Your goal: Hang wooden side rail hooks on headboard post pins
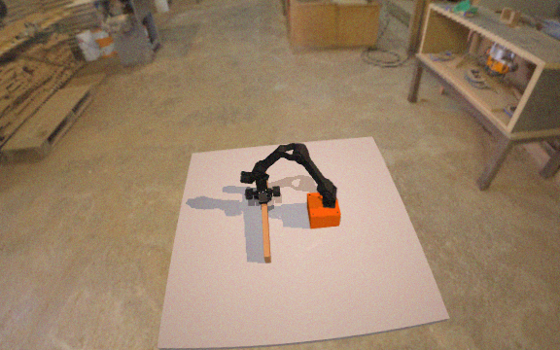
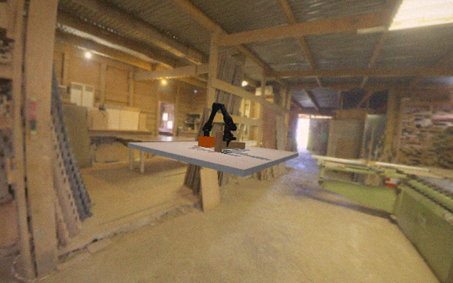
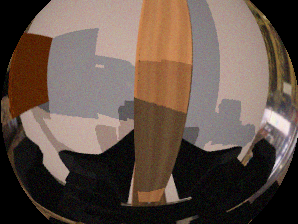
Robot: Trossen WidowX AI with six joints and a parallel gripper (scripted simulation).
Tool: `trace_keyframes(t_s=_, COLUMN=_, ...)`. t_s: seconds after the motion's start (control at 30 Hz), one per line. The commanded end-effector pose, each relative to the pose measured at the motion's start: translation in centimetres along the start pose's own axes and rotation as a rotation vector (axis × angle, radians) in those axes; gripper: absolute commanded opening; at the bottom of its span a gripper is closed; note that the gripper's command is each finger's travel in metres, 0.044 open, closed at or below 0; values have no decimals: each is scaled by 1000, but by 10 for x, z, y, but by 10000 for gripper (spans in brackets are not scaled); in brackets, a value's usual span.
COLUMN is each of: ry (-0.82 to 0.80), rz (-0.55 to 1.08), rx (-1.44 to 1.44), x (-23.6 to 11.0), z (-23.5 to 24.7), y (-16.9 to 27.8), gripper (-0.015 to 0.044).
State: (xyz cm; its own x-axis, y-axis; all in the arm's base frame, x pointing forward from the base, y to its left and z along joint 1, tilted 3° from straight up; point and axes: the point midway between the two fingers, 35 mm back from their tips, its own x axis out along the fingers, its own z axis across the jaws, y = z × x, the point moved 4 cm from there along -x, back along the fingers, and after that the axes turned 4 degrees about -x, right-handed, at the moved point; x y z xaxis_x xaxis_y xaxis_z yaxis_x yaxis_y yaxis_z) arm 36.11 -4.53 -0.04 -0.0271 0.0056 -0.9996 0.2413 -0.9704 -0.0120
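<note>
The wooden side rail (image 1: 265,233) (image 3: 160,63) (image 2: 237,145) lies lengthwise on the white table (image 1: 309,292) (image 2: 195,154), its far end resting on the top. My gripper (image 1: 262,196) (image 2: 228,138) (image 3: 150,131) is shut on the rail near its hook end and holds that end slightly raised. In the exterior view the short brown headboard post (image 2: 219,142) stands just beside the gripper. From above the gripper hides the post. The steel hooks, the slot and its pins are hidden in every view.
The arm's orange base (image 1: 323,210) (image 2: 206,141) (image 3: 27,72) sits to the right of the rail. Workshop benches, lumber stacks and machines stand on the floor well away from the table.
</note>
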Motion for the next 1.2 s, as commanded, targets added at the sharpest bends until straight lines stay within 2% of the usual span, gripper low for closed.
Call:
trace_keyframes(t_s=0.0, ry=6, rz=7, rx=-5, x=-3, z=-2, y=3, gripper=0)
trace_keyframes(t_s=1.17, ry=6, rz=7, rx=-5, x=-4, z=-2, y=6, gripper=0)
